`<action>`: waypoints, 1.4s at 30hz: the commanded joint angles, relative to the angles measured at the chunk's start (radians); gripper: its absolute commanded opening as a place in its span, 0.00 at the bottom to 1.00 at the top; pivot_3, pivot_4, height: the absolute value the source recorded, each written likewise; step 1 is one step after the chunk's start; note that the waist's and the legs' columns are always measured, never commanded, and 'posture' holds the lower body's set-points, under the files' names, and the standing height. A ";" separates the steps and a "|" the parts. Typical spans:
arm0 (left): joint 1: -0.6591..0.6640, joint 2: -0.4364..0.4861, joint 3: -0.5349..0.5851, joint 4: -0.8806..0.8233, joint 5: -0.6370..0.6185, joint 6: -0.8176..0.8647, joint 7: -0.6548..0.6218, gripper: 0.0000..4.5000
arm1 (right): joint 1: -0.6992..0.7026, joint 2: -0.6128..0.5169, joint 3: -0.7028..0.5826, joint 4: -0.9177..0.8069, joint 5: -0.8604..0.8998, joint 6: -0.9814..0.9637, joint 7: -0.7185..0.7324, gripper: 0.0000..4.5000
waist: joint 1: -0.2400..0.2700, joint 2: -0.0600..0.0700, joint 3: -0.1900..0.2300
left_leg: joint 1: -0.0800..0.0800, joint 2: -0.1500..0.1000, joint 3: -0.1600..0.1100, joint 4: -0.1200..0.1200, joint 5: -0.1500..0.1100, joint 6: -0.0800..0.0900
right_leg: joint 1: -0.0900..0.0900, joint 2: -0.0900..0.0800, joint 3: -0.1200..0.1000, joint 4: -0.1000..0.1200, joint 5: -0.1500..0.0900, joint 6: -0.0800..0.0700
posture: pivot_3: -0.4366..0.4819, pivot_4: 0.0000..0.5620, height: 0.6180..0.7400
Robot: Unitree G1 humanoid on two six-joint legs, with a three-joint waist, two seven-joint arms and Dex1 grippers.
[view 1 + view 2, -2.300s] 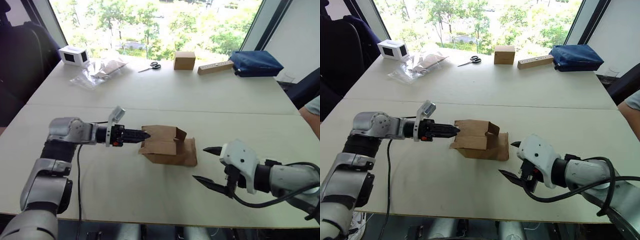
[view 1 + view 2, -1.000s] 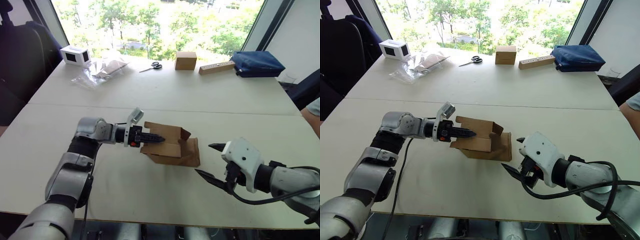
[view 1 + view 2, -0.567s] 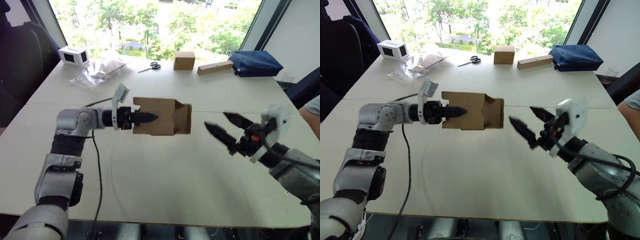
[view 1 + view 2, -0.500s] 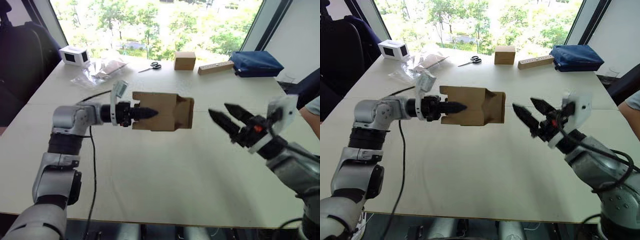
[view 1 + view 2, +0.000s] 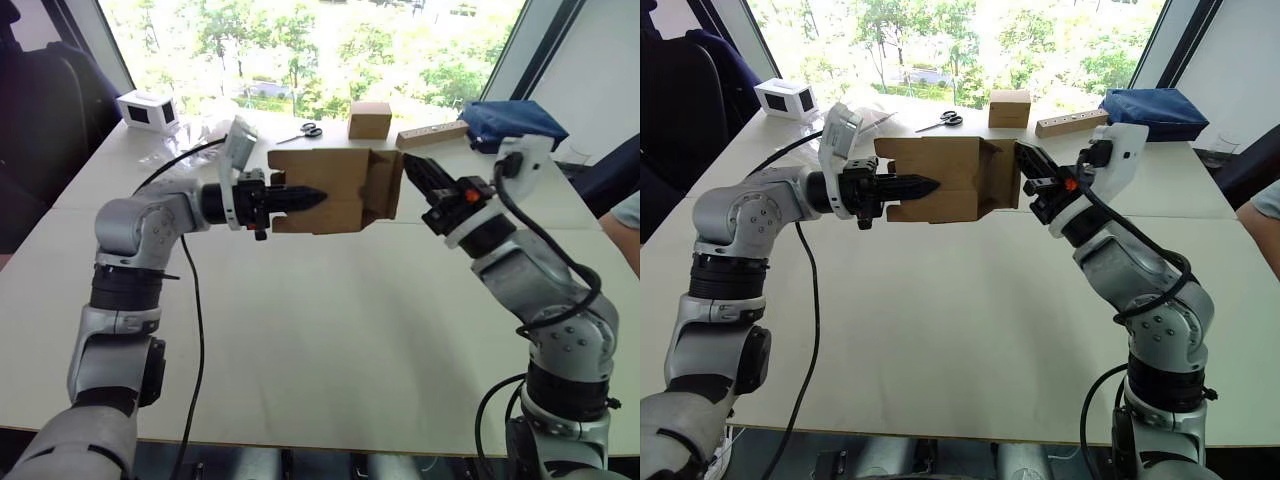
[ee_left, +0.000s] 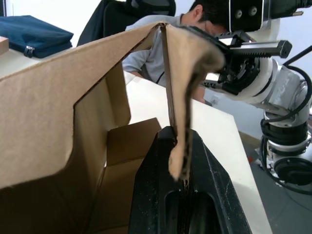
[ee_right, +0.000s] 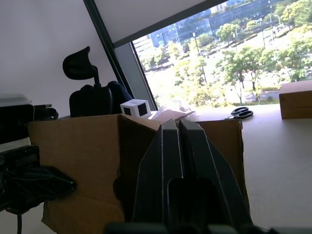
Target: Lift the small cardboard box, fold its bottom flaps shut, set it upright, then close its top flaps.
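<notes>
No legible text, labels, brands, numbers or signs in any view; the small cardboard box [image 5: 330, 190] shows plain brown faces, unprinted; the white device [image 5: 148, 111] at the far table corner carries no readable marking.

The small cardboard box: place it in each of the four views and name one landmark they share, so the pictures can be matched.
Left eye view: the small cardboard box is held above the table, upper centre.
Right eye view: upper centre, a little further left.
Left wrist view: its walls and flaps spread across the left and centre.
Right wrist view: across the lower centre, behind the fingers.
Shared landmark: the left gripper, clamped on the box wall.
</notes>
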 commanded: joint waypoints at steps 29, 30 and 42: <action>-0.043 -0.008 -0.043 -0.001 -0.068 -0.025 -0.169 0.00 | 0.023 -0.057 -0.009 -0.083 0.142 0.063 0.209 0.01 | -0.013 0.000 0.000 | 0.000 0.000 0.000 0.000 0.000 0.000 | 0.000 0.000 0.000 -0.001 0.000 0.000 | 0.48 0.27 1.00; -0.049 -0.008 -0.045 0.015 -0.058 -0.037 -0.170 0.00 | 0.035 -0.085 -0.029 -0.089 0.163 0.069 0.219 0.01 | -0.013 0.000 0.000 | 0.000 0.000 0.000 0.000 0.000 0.000 | 0.000 0.000 0.000 -0.001 0.000 0.000 | 0.48 0.27 1.00; -0.090 0.024 -0.061 0.080 -0.008 -0.105 -0.233 0.00 | 0.321 -0.448 -0.304 -0.149 0.447 0.140 0.323 0.01 | -0.013 0.000 0.000 | 0.000 0.001 0.000 -0.001 0.000 0.001 | 0.000 0.000 0.000 -0.001 0.000 0.000 | 0.48 0.27 1.00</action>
